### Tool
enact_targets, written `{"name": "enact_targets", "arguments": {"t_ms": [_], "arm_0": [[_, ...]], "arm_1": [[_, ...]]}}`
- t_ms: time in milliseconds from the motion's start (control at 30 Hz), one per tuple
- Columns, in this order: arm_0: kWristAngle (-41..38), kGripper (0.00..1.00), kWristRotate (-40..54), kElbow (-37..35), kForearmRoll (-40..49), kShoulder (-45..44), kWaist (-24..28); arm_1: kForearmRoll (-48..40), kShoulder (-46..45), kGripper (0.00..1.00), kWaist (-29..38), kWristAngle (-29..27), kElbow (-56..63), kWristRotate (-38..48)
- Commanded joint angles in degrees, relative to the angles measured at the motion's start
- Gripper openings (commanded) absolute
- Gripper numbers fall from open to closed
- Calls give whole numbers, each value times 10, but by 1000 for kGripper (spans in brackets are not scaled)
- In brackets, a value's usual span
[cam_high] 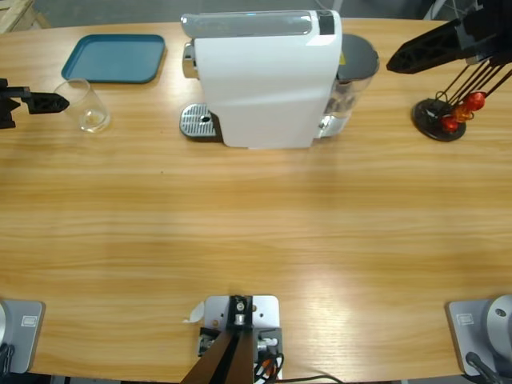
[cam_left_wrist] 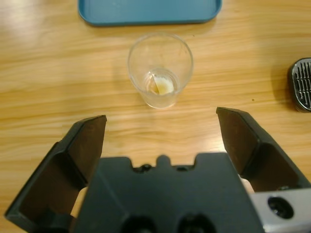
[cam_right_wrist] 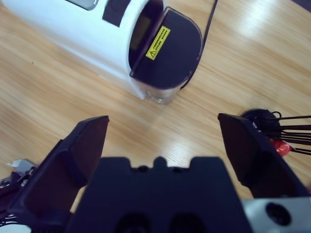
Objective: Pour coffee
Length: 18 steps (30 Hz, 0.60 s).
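So the coffee [cam_left_wrist: 163,86] is not there, just a pale patch of light at the bottom of a clear plastic cup [cam_left_wrist: 160,68] with tapered sides and a round rim. The cup stands upright on the wooden table [cam_high: 256,232], toward the far left end, just in front of a flat teal tray [cam_high: 114,58] with rounded corners and a low lip. The left gripper [cam_left_wrist: 163,128] is right beside the cup but not touching it, its two matte black jaws spread wide with nothing between them. Over toward the middle there's a glossy white coffee machine [cam_high: 256,80], boxy with rounded edges, with a ridged metal drip grate [cam_high: 198,122] at its left end and a dark lidded water tank [cam_right_wrist: 167,53] with a yellow warning sticker at its right end. The right gripper [cam_right_wrist: 163,131] hangs near that tank end, jaws also wide apart and empty. Next to it is a round black stand [cam_high: 438,120] holding thin black sticks tipped with red-orange beads.
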Motion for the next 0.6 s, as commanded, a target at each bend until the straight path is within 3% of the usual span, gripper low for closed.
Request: {"name": "enact_targets", "arguments": {"t_ms": [33, 600], "arm_0": [[27, 1000, 17, 5, -68, 85, 3], [14, 1000, 25, -30, -138, 203, 4]], "arm_1": [[-8, -26, 1000, -6, 6, 38, 6], [-25, -56, 1000, -23, 6, 91, 10]]}}
